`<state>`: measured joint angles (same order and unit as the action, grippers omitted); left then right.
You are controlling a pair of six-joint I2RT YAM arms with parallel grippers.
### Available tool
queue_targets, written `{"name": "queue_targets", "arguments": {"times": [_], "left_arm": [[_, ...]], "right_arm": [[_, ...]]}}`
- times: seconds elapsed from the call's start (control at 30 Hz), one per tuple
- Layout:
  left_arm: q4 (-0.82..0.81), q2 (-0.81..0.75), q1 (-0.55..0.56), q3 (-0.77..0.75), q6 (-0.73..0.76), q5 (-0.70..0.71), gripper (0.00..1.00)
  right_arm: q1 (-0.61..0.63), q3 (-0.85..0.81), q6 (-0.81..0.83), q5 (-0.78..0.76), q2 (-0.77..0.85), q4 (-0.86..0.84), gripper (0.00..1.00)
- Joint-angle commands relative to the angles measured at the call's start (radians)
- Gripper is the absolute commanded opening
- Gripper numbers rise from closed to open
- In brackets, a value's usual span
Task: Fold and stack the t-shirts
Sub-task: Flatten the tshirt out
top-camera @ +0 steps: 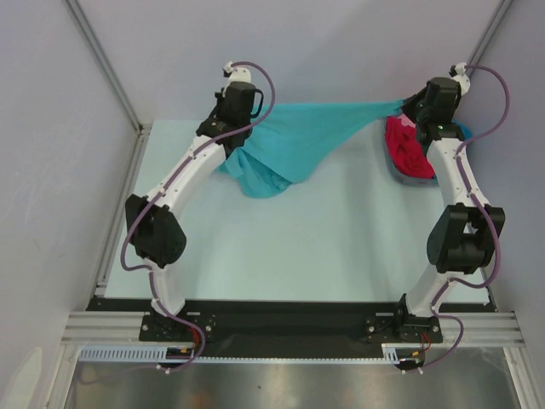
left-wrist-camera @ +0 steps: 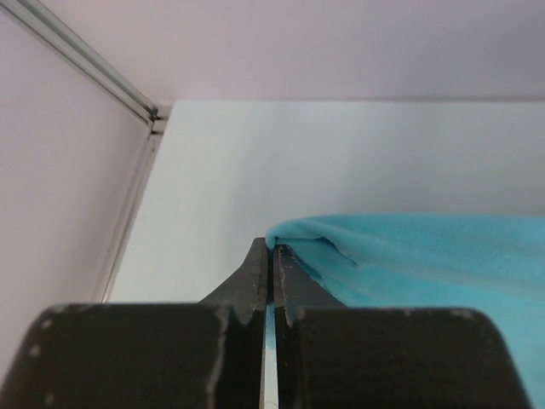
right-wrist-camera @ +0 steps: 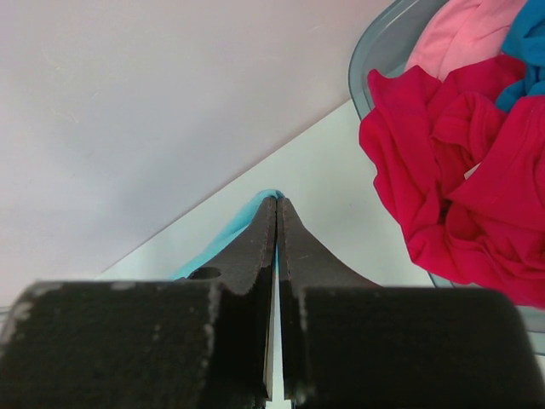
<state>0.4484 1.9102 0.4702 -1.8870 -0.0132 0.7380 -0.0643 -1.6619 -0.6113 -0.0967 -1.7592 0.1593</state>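
L fingers [left-wrist-camera: 258,277] & R fingers [right-wrist-camera: 258,243] each clamped on teal tee [top-camera: 298,141], stretched along surface [top-camera: 324,247] far edge; open room nearward. Basket [right-wrist-camera: 375,38] w/ red tee [right-wrist-camera: 460,170], pink tee [right-wrist-camera: 464,30], blue tee [right-wrist-camera: 530,38] beside R.

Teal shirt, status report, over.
Both shut: left gripper on teal shirt, right gripper on its other end. Shirt stretched between them, middle sagging. Nothing in the way; red shirt in basket.
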Motion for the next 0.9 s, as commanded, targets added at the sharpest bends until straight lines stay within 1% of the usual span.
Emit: {"name": "queue_targets", "arguments": {"times": [0.0, 0.07, 0.2, 0.33, 0.47, 0.6, 0.73, 0.83, 0.87], "left_arm": [[-0.036, -0.077, 0.039, -0.080, 0.079, 0.087, 0.00], [-0.048, -0.092, 0.076, -0.087, 0.119, 0.112, 0.00], [-0.076, -0.115, 0.137, -0.090, 0.150, 0.144, 0.00], [-0.079, -0.140, 0.150, -0.098, 0.137, 0.124, 0.00], [-0.096, -0.117, 0.150, -0.095, 0.147, 0.130, 0.01], [-0.096, -0.126, 0.154, -0.067, 0.108, 0.106, 0.00], [-0.088, -0.163, 0.185, -0.060, 0.107, 0.133, 0.00], [-0.085, -0.243, 0.240, 0.012, 0.084, 0.167, 0.00], [-0.086, -0.269, 0.258, 0.063, 0.076, 0.181, 0.00]], "right_arm": [[-0.017, -0.041, -0.004, -0.031, 0.067, -0.032, 0.00], [-0.017, -0.044, -0.007, -0.025, 0.078, -0.030, 0.00], [-0.008, -0.041, -0.002, -0.020, 0.102, -0.030, 0.00], [-0.006, -0.044, 0.018, -0.017, 0.130, -0.024, 0.00], [-0.006, -0.036, 0.025, -0.021, 0.142, -0.029, 0.00], [-0.006, -0.054, 0.022, -0.021, 0.138, -0.024, 0.00], [0.000, -0.081, 0.016, -0.023, 0.147, 0.002, 0.00], [0.009, -0.069, 0.021, -0.035, 0.190, 0.008, 0.00], [0.009, -0.065, 0.018, -0.034, 0.202, 0.011, 0.00]]}}
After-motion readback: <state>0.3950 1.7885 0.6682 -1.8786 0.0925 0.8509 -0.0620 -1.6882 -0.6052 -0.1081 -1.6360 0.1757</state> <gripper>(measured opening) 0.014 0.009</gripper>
